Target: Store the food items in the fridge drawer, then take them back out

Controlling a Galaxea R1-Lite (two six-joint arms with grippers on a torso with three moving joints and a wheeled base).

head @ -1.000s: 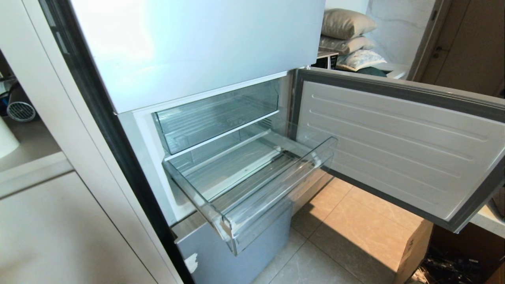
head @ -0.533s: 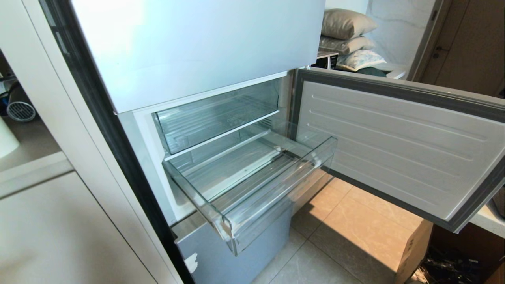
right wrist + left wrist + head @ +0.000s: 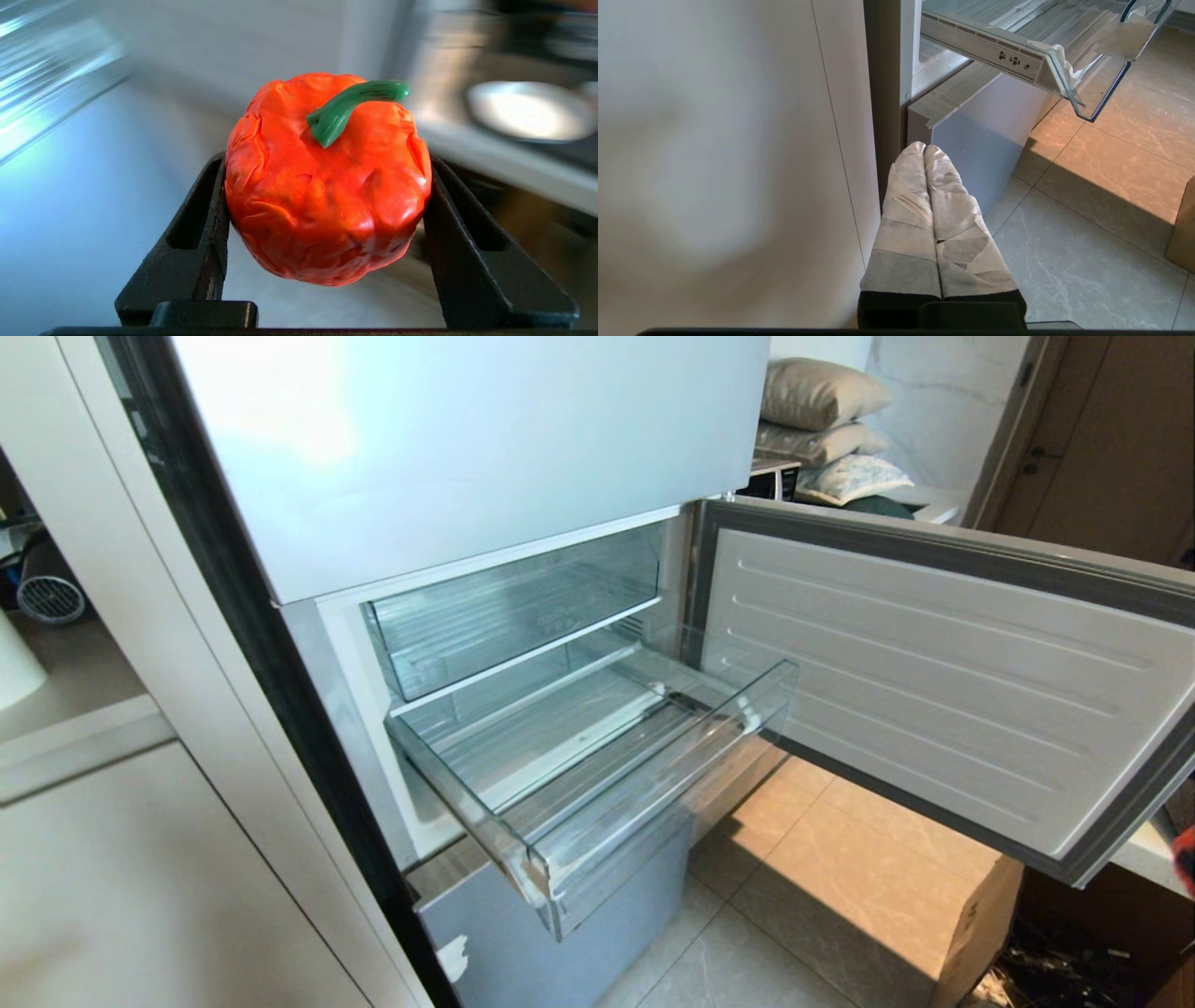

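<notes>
In the right wrist view, my right gripper (image 3: 327, 168) is shut on the food item (image 3: 327, 186), an orange-red pumpkin-like fruit with a green stem, held off any surface between the black fingers (image 3: 205, 224). A sliver of that orange-red colour (image 3: 1187, 857) shows at the head view's right edge, below the open door. The fridge drawer (image 3: 658, 784) is pulled out and holds nothing. My left gripper (image 3: 924, 148) is shut on nothing, low beside the fridge's bottom corner, under the drawer (image 3: 1064, 60).
The fridge door (image 3: 934, 681) stands open to the right of the drawer. A deeper clear bin (image 3: 513, 607) sits above it and a blue-grey panel (image 3: 560, 933) below. A cardboard box (image 3: 976, 933) stands on the tiled floor, and a white cabinet (image 3: 140, 877) is on the left.
An orange-red sliver has come into the head view at its right edge. The fridge, drawer and door have not moved.
</notes>
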